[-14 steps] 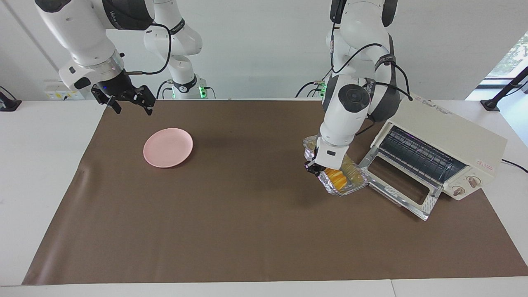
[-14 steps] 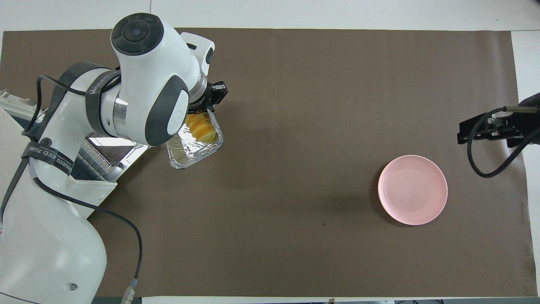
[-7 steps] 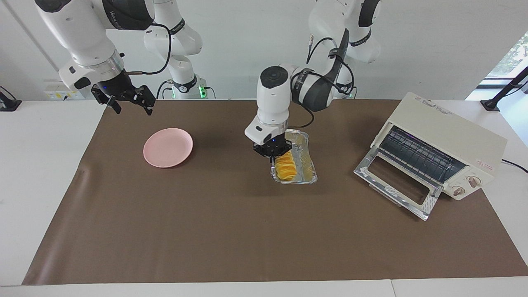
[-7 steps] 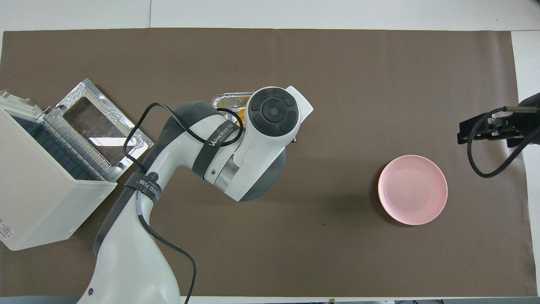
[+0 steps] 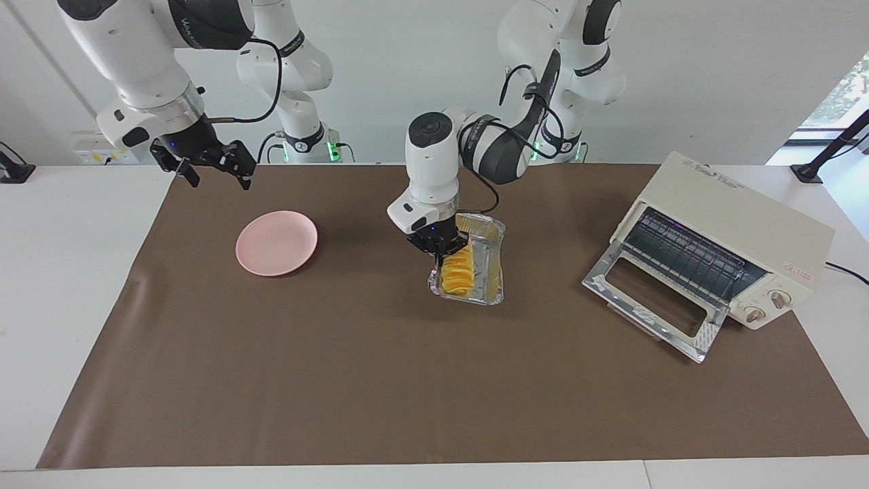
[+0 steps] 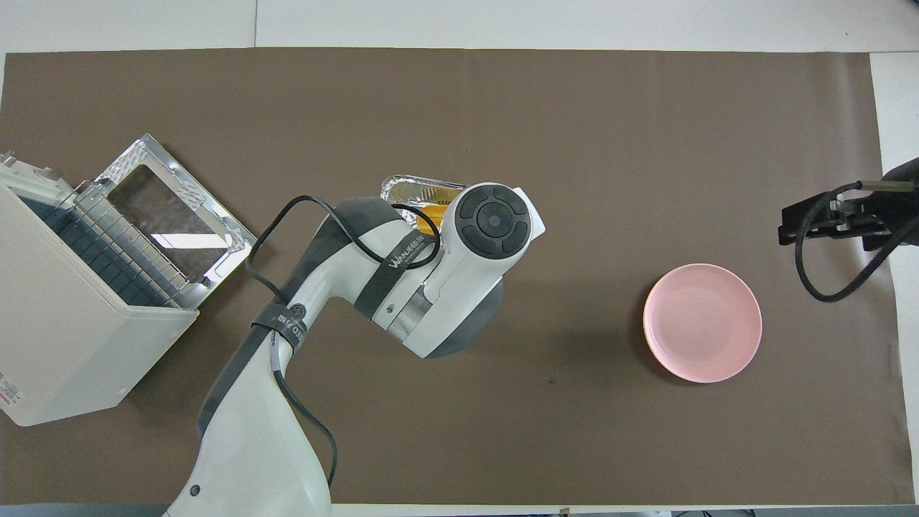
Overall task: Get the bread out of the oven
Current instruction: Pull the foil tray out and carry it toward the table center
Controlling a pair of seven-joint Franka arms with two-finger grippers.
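Observation:
The bread (image 5: 455,272), a ridged golden-yellow loaf, lies in a silver foil tray (image 5: 487,261). My left gripper (image 5: 440,248) is shut on the tray's rim and holds it low over the middle of the brown mat. In the overhead view my left wrist covers most of the tray (image 6: 418,188) and only a sliver of bread (image 6: 428,217) shows. The cream oven (image 5: 736,234) (image 6: 57,337) stands at the left arm's end of the table with its glass door (image 5: 655,309) folded down and its rack bare. My right gripper (image 5: 214,168) (image 6: 826,215) waits open in the air beside the pink plate.
A pink plate (image 5: 276,242) (image 6: 702,322) lies on the mat toward the right arm's end. The brown mat (image 5: 380,380) covers most of the white table. The oven's open door (image 6: 169,215) juts out over the mat.
My left arm has carried the foil tray with the bread away from the oven door to the middle of the mat, toward the plate. The right arm has not moved.

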